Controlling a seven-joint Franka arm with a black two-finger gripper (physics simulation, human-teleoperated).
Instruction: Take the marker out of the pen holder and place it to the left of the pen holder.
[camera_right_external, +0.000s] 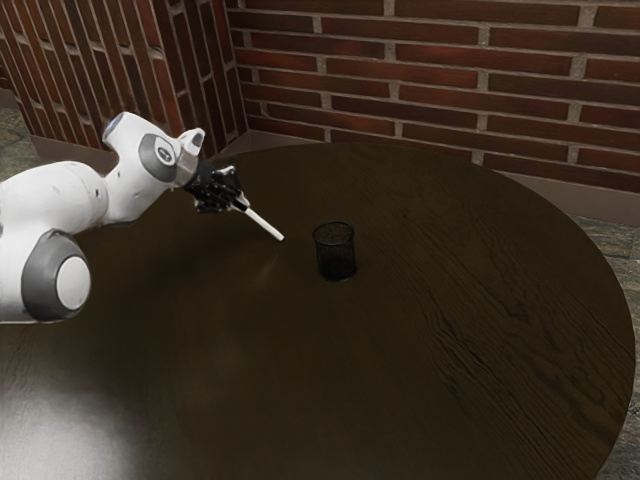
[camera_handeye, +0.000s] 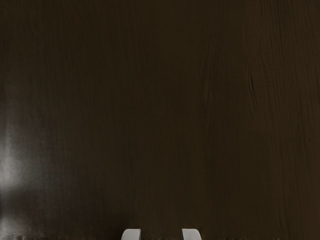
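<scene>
In the exterior view my black gripper (camera_right_external: 237, 203) is above the table, on the exterior view's left of the pen holder. It is open and empty, and its pale fingers stick out from its end and slant down toward the exterior view's right. The fingers' tips are a short way from the black mesh pen holder (camera_right_external: 335, 254), apart from it. The holder stands upright on the table, and no marker can be seen in it. At the wrist view's lower edge, the gripper (camera_handeye: 161, 235) shows two pale tips.
The round dark wooden table (camera_right_external: 420, 370) carries the holder, and its surface (camera_handeye: 160, 115) also lies below my hand. A brick wall (camera_right_external: 430, 75) rises behind the table's far edge. The white arm reaches in from the exterior view's left.
</scene>
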